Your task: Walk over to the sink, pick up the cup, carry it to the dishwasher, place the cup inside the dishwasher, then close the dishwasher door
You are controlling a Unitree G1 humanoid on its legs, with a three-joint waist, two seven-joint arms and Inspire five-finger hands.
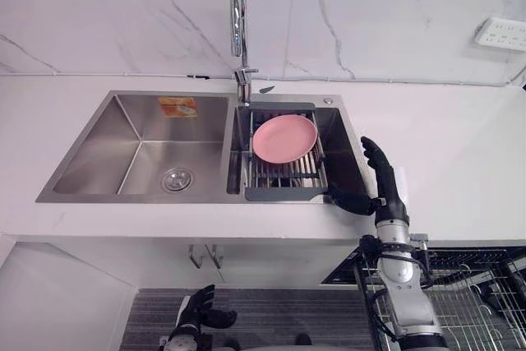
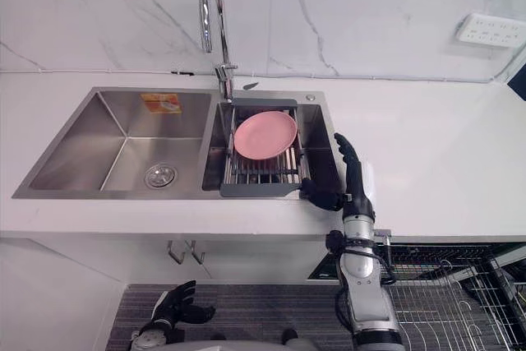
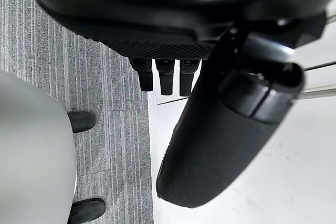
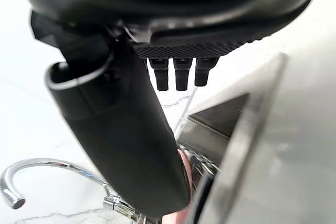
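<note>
One pale shape against the white tabletop (image 1: 460,162), at the right hand (image 1: 386,193) on the side away from its thumb, is the white shell on the back of that hand; I cannot make out the cup for certain. The right hand stands open at the right rim of the sink (image 1: 140,154), fingers straight and thumb spread toward the basin.

I see no cup in the span between thumb and fingers, so closing now would likely catch nothing. The thumb is near the grey drying rack (image 1: 279,194) that carries the pink plate (image 1: 284,137); a low reach could snag the rack and jolt the plate. The faucet (image 1: 238,14) is well apart and looks like no hazard.

The dishwasher rack (image 1: 477,293) is pulled out below the tabletop edge at the right, so a loose grip could drop the cup onto its wires. The left hand (image 1: 197,314) hangs low over the floor, fingers relaxed and holding nothing.
</note>
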